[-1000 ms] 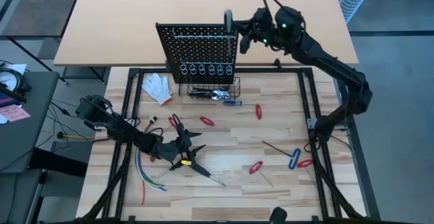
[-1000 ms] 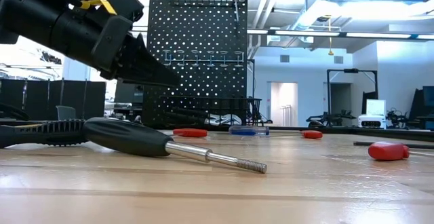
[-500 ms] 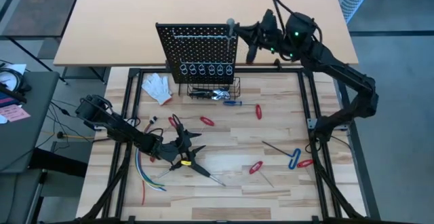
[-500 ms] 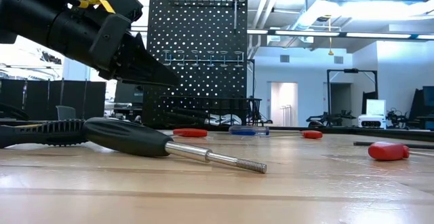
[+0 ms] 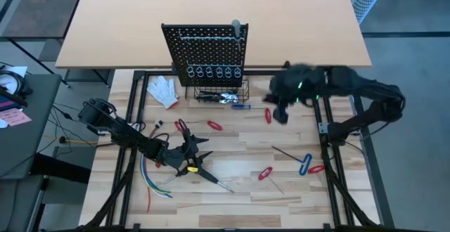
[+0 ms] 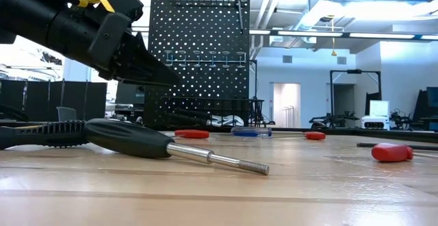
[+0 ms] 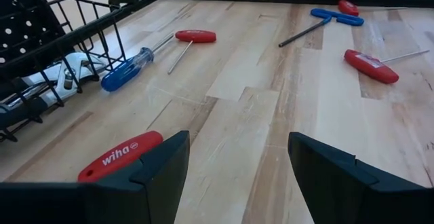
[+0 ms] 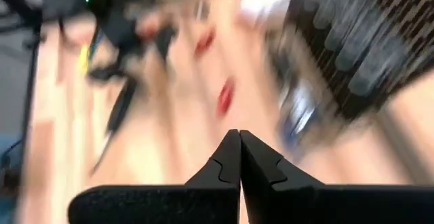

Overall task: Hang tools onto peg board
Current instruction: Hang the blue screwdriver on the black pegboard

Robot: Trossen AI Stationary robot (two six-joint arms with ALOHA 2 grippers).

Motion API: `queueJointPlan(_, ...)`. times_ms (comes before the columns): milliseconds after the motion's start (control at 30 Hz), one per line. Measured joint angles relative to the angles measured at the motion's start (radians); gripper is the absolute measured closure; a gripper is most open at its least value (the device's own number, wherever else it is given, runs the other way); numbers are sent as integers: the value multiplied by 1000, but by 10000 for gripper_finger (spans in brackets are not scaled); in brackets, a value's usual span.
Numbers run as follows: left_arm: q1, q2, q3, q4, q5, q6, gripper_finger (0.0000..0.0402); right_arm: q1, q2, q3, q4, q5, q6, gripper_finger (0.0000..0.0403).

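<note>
Right gripper (image 8: 239, 157) pressed together, empty, near red screwdriver (image 5: 268, 115); peg board (image 5: 205, 53) apart.

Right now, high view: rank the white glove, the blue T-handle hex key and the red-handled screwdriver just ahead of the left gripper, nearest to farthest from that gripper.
From the left gripper, open, on the left side:
1. Red-handled screwdriver, just beyond it toward the peg board.
2. White glove, left of the peg board.
3. Blue T-handle hex key, far over on the right side.
</note>
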Motion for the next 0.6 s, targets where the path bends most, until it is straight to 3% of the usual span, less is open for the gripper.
queueJointPlan(133, 0, 0, 0, 12, 0, 1, 158, 128, 23, -122, -146, -26, 289, 393)
queueJointPlan(267, -9, 0, 0, 24, 1, 1, 158, 250, 33, -301, -174, -103, 485, 354)
queueJointPlan(433, -21, 0, 0, 32, 2, 1, 158, 303, 36, -530, 6, -196, 564, 278)
queueJointPlan(600, -21, 0, 0, 33, 2, 1, 158, 291, 36, -684, 285, -142, 537, 214)
